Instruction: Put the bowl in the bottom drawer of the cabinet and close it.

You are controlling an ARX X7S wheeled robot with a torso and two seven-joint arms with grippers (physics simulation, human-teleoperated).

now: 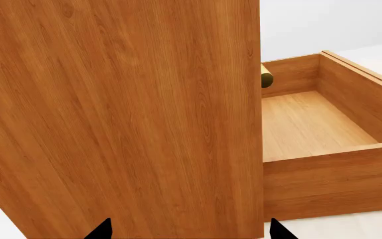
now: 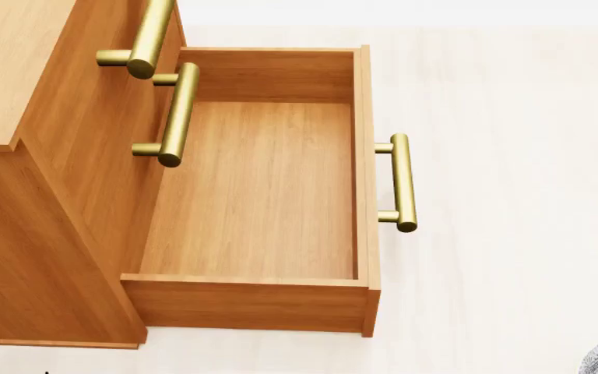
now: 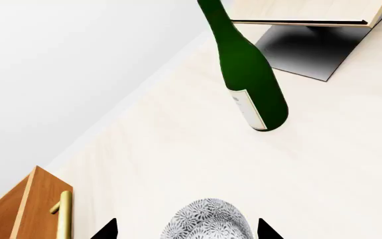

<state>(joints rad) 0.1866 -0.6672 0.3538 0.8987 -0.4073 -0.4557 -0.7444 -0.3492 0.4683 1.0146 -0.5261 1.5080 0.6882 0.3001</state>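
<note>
Very little of your robot shows. Of the left gripper you get only two matte black fingertips, each a small pointed wedge tapering to a sharp tip. One shows against the side panel of the orange-brown wood-grain cabinet, the other just past that panel's edge. The right gripper shows the same pair of plain black pointed fingertips. No markings, screws or cables are visible on any of them.

We note a pale cream surface, a plain white wall, and 1 slanted rack on a dark base.
</note>
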